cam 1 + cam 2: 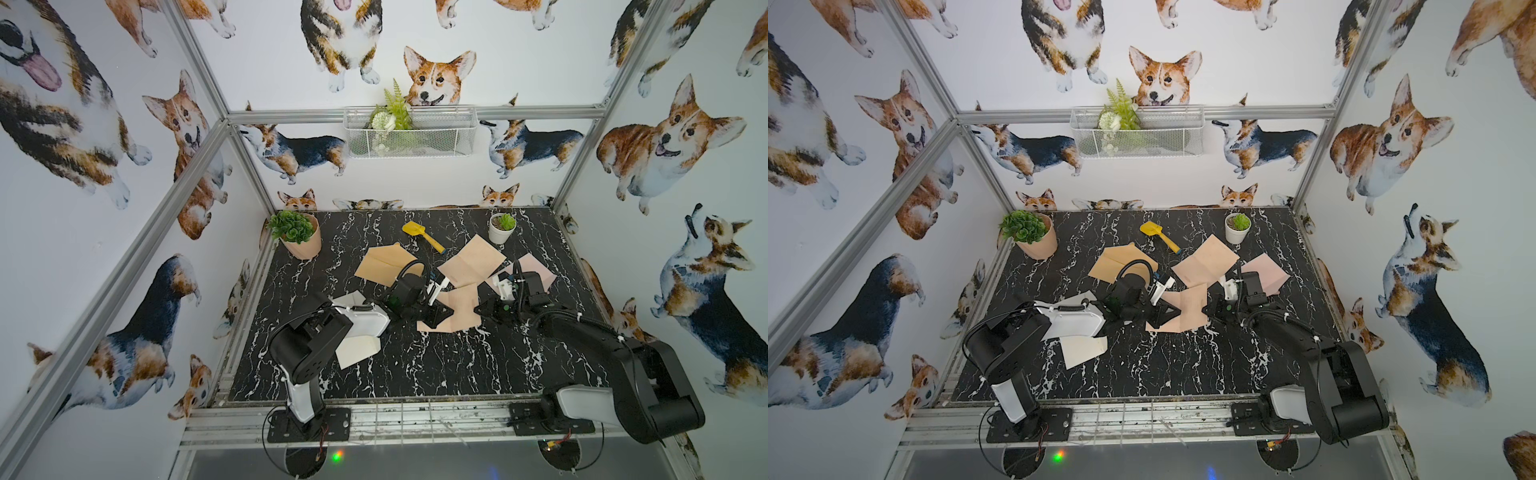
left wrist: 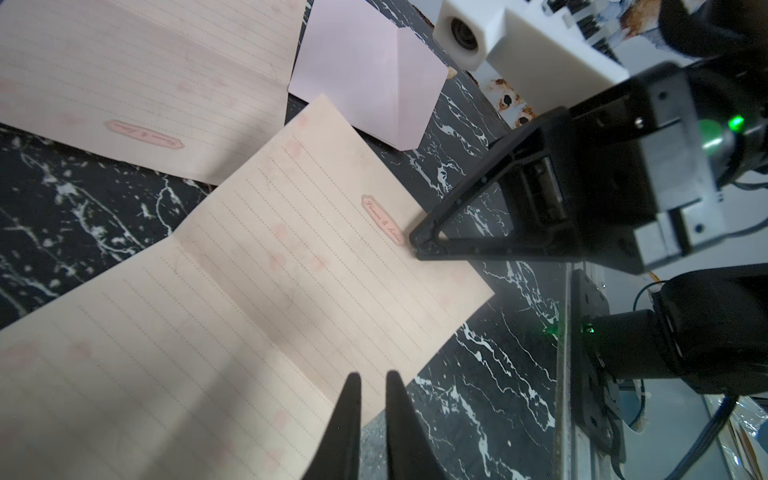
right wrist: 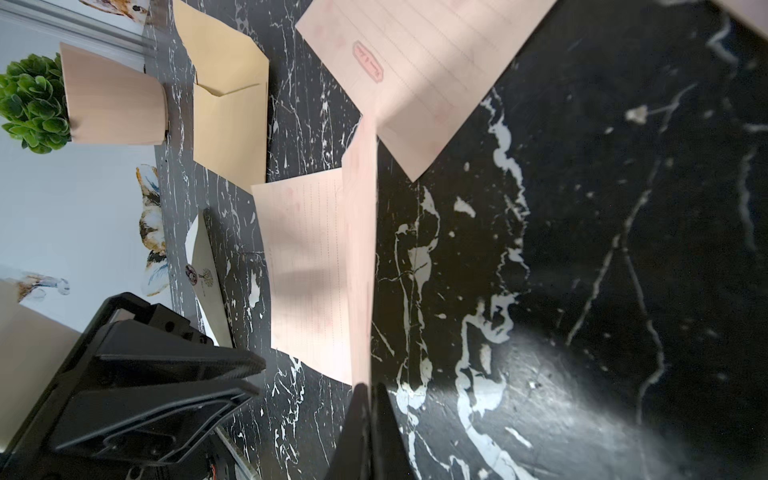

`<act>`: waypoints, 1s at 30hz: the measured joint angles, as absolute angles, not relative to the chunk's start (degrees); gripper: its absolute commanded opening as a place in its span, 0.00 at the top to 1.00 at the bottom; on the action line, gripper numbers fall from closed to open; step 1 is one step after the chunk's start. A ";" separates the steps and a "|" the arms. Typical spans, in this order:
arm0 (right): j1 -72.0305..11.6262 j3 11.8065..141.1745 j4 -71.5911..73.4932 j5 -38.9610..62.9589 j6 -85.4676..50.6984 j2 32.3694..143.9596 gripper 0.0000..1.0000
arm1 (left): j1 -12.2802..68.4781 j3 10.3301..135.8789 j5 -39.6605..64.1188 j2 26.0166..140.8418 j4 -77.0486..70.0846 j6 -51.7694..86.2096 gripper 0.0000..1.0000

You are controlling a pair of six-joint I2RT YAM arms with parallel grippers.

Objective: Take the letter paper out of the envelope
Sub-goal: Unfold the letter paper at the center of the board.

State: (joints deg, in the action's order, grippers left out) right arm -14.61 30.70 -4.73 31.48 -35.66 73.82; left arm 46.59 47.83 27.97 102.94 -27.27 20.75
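A: Where is our left claw [image 2: 370,376]?
B: We see it near the brown envelope [image 1: 382,262], fingers [image 2: 351,399] a bit apart, empty.
A: And the letter paper [image 1: 461,307]?
B: Out, beside that envelope. Our right claw [image 3: 365,388] pinches its edge tight.

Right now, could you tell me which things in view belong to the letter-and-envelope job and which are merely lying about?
Job: letter paper, pinched at one edge by the right gripper; left gripper at another edge; pink envelope; tan envelope; cream envelope; second lined sheet.
Lying about: yellow shovel; plant in peach pot; succulent in white pot; wire basket on the back wall.
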 measured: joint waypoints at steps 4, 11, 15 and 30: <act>-14.61 30.48 -4.75 31.48 -35.44 74.54 1.00 | 46.63 49.91 27.49 103.81 -24.71 20.51 0.85; -14.61 30.39 -4.75 31.44 -34.63 74.89 1.00 | 46.63 55.35 25.19 106.54 -17.06 18.81 0.88; -14.59 30.33 -4.75 31.24 -34.48 75.22 1.00 | 46.63 58.28 23.90 108.64 -12.14 18.00 0.91; -14.22 29.85 -4.82 29.36 -32.95 76.18 1.00 | 46.15 68.42 18.59 113.95 6.33 11.29 1.00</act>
State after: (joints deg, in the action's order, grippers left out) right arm -14.22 29.85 -4.82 29.36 -32.95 76.18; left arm 46.15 68.42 18.59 113.95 6.33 11.29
